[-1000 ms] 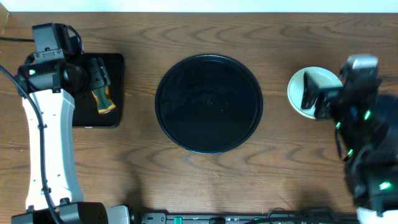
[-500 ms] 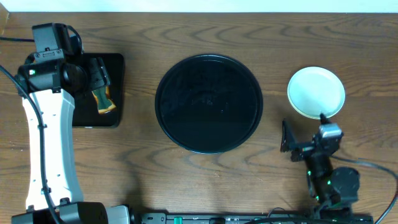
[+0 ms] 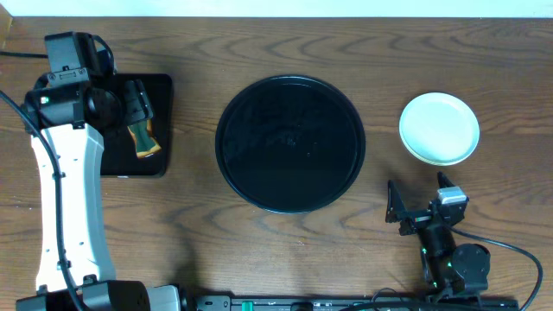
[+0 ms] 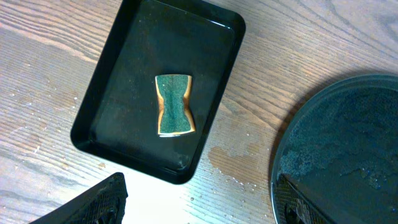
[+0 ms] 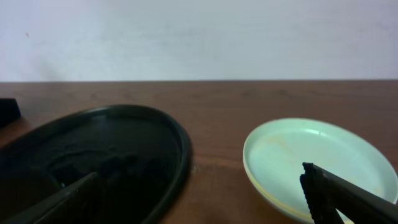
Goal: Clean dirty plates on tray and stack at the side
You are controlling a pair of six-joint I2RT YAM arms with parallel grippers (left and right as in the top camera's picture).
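Observation:
The round black tray [image 3: 289, 143] lies mid-table with no plate on it; wet smears show on its surface. A pale blue-green plate [image 3: 439, 128] sits on the wood to its right. In the right wrist view this plate [image 5: 317, 163] has a pale yellow edge under its rim. My right gripper [image 3: 421, 202] is open and empty, low near the table's front edge, in front of the plate and apart from it. My left gripper [image 3: 136, 102] hangs open and empty above the small rectangular tray [image 4: 99, 118].
A green and tan sponge [image 4: 173, 104] lies in the rectangular black tray at the far left. Water droplets spot the wood [image 4: 239, 165] between that tray and the round tray [image 4: 348, 149]. The left arm's white link [image 3: 69, 199] runs along the left side.
My right arm has drawn back from above the plate down to the front edge, uncovering the plate. The left arm has stayed where it was.

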